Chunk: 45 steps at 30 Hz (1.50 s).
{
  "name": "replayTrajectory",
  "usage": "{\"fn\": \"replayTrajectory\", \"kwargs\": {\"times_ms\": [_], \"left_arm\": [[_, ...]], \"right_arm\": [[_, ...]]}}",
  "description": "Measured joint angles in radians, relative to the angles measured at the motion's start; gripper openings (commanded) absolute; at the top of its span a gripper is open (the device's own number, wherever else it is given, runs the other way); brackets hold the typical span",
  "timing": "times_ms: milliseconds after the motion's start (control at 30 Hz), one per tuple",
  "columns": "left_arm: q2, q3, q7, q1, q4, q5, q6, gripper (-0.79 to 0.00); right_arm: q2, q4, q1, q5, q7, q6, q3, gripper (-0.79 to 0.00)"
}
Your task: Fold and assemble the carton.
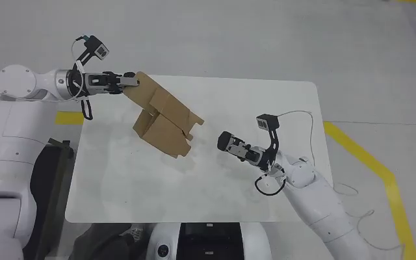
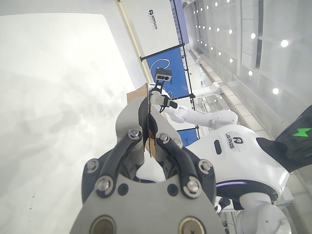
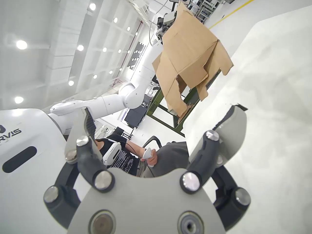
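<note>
The left pincer is clamped on one edge of the carton, with the cardboard pinched flat between its fingers, and it holds that end up over the far left corner of the bench. From that grip the carton slopes down and across, its long axis running diagonally from the left pincer toward the middle of the bench. It is only partly formed: the panels are creased and the flaps at its lower end hang loose and unclosed. Whether those flaps touch the bench I cannot tell. The right pincer stands wide open and empty, just beside the carton's lower end but not touching it, its fingers aimed along the same diagonal toward the loose flaps. The free end thus lies straight ahead of the right pincer, which is the nearer arm to it, while the left serves as the anchor. Folding probably calls for the right pincer to close the short gap and press or catch a flap. The main risk looks to be the carton swinging about its single held edge.
</note>
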Motion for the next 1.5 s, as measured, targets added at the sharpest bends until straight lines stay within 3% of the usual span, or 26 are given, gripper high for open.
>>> {"fn": "replayTrajectory", "kwargs": {"times_ms": [333,900,1167,1500], "left_arm": [[0.0,0.0,0.0,0.0,0.0,0.0,0.0,-0.785],[0.0,0.0,0.0,0.0,0.0,0.0,0.0,-0.785],[0.0,0.0,0.0,0.0,0.0,0.0,0.0,-0.785],[0.0,0.0,0.0,0.0,0.0,0.0,0.0,-0.785]], "right_arm": [[-0.023,-0.019,0.032,-0.028,-0.043,0.079,-0.08,0.0],[-0.128,0.219,0.186,0.191,0.019,-0.063,-0.312,0.0],[-0.138,0.213,0.183,0.291,0.097,-0.115,-0.315,0.0],[-0.118,0.136,0.133,0.28,0.119,-0.101,-0.254,0.0]]}}
